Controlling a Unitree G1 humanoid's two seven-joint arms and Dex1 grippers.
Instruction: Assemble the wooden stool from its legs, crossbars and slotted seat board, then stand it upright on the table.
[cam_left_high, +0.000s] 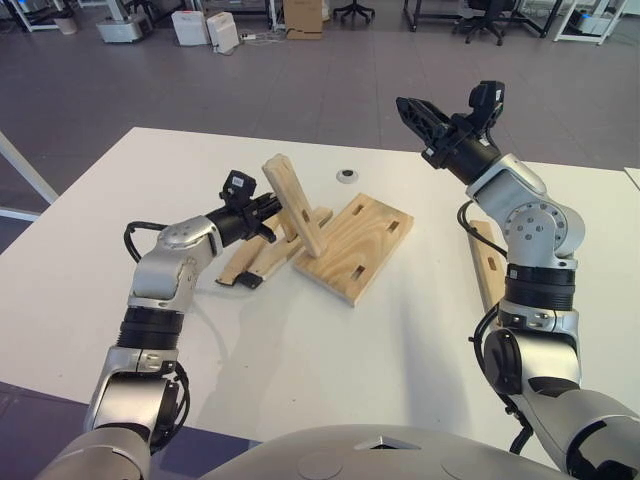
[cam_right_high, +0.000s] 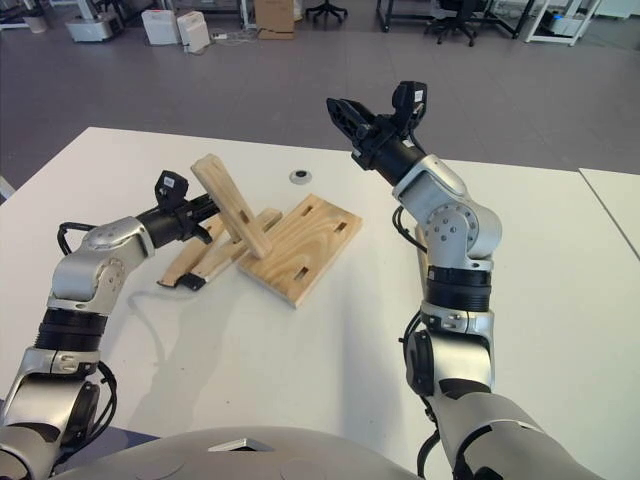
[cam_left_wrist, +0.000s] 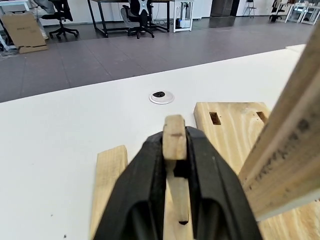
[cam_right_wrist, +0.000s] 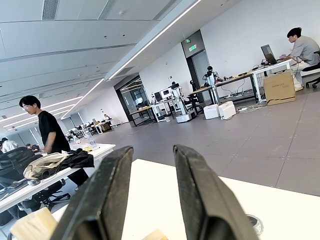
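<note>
Left tool (cam_left_wrist: 175, 149) is clamped on a thin crossbar (cam_left_wrist: 174, 130), with the tilted leg (cam_left_high: 296, 205) right beside it. I'd guess that's to line it up with the slotted seat board (cam_left_high: 356, 246) just ahead. Right tool (cam_left_high: 410, 113) hangs high above the board, jaws apart and empty, out of the way.

Eye views: head-mounted, facing forward and down; both share table (cam_left_high: 300, 360) and seat board (cam_left_high: 352, 246).
Left wrist view: close behind left gripper (cam_left_wrist: 175, 145) clamping wooden bar (cam_left_wrist: 173, 129), facing seat board.
Right wrist view: past right gripper (cam_right_wrist: 150, 155), facing the room.
</note>
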